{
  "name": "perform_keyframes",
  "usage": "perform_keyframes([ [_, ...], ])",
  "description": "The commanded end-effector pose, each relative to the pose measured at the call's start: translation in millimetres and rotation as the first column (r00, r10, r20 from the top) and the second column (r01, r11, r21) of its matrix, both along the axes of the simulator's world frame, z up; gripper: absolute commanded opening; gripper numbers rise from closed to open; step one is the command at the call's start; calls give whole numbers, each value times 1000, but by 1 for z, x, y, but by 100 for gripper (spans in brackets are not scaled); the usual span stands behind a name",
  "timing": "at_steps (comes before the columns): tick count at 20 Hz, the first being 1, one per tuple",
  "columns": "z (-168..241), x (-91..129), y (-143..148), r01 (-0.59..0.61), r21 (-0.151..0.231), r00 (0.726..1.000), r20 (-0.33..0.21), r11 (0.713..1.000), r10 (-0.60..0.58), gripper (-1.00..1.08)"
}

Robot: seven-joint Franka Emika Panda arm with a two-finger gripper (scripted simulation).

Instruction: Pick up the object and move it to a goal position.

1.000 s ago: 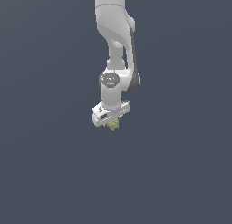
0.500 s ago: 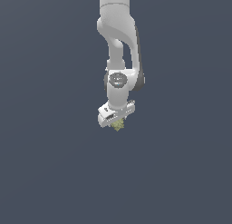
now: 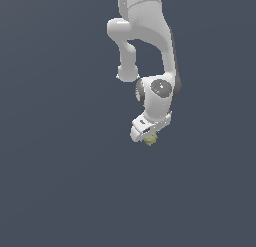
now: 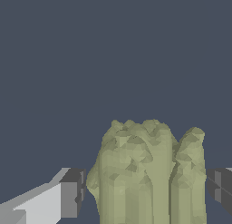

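Note:
The object [image 3: 150,139] is a tiny lumpy yellowish-olive clump at the tip of my white gripper [image 3: 146,134] in the exterior view. In the wrist view the object [image 4: 142,173] fills the space between the two fingers: one dark pad [image 4: 72,198] sits against one side, the other pad [image 4: 221,187] against the opposite side. My gripper [image 4: 146,193] is shut on the object. The arm hangs down from the exterior view's top. No goal marker shows in either view.
A plain dark blue-grey surface [image 3: 60,181] fills the background in both views. No other objects, containers or edges show.
The arm and gripper have moved toward the exterior view's right, carrying the object along. The grip on the object looks unchanged.

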State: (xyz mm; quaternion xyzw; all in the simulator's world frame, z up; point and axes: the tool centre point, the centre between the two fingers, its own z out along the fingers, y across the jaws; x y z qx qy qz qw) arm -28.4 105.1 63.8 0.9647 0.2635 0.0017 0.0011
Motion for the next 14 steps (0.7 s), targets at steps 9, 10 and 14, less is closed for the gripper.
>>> perform_keyframes([
  [9, 14, 19, 105, -1, 1, 1000, -3, 1000, 1, -100],
  [10, 15, 20, 111, -1, 1, 1000, -3, 1000, 1, -100],
  [14, 17, 24, 127, -1, 1, 1000, -3, 1000, 1, -100],
])
